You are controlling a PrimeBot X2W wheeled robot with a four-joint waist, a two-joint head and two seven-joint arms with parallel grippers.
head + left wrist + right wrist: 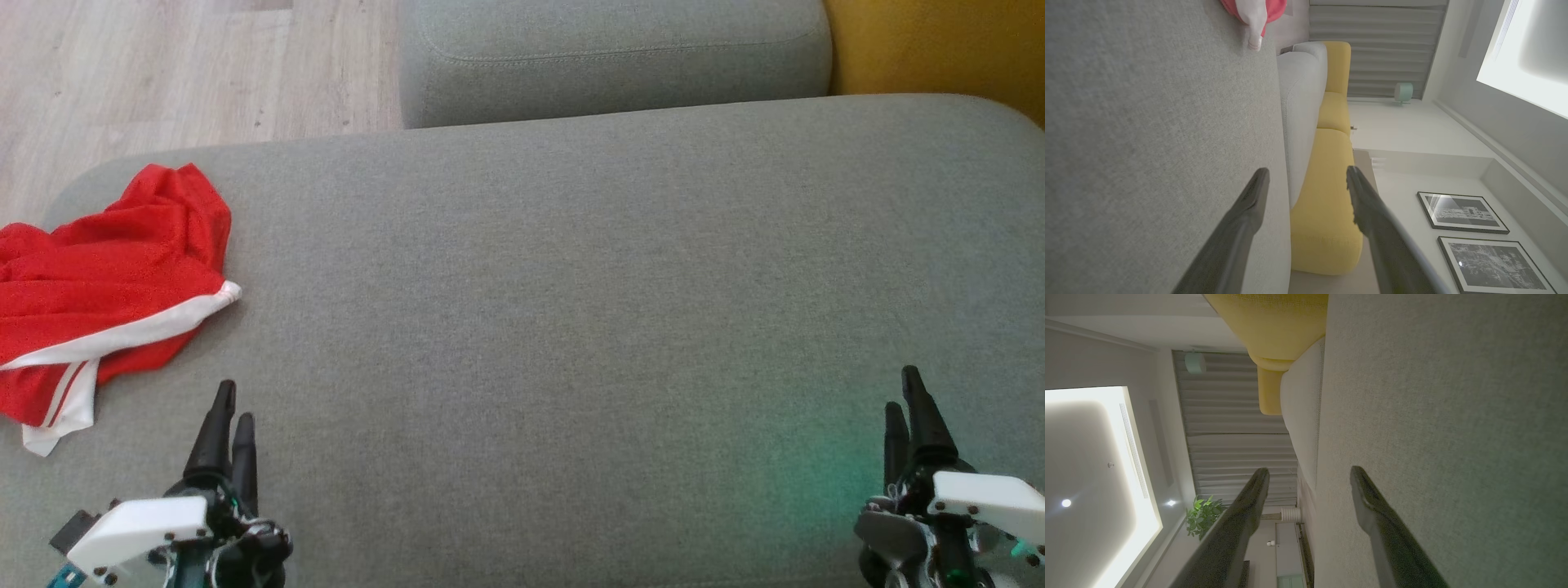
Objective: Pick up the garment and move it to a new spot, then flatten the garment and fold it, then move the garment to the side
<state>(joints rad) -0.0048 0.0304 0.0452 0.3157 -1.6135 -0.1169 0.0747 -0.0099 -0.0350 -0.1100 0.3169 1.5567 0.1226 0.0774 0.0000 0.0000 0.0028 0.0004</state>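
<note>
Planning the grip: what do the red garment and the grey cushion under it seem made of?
Garment: likely thin knit or mesh, matte red with white trim; it crumples softly. Cushion: grey woven upholstery, matte, fine visible weave.

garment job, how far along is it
Nothing looks done: the red garment lies crumpled at the left edge of the grey cushion. Nothing in hand: left gripper and right gripper have fingers open, clear of it. Left: pick up, move, flatten, fold, set aside.
</note>
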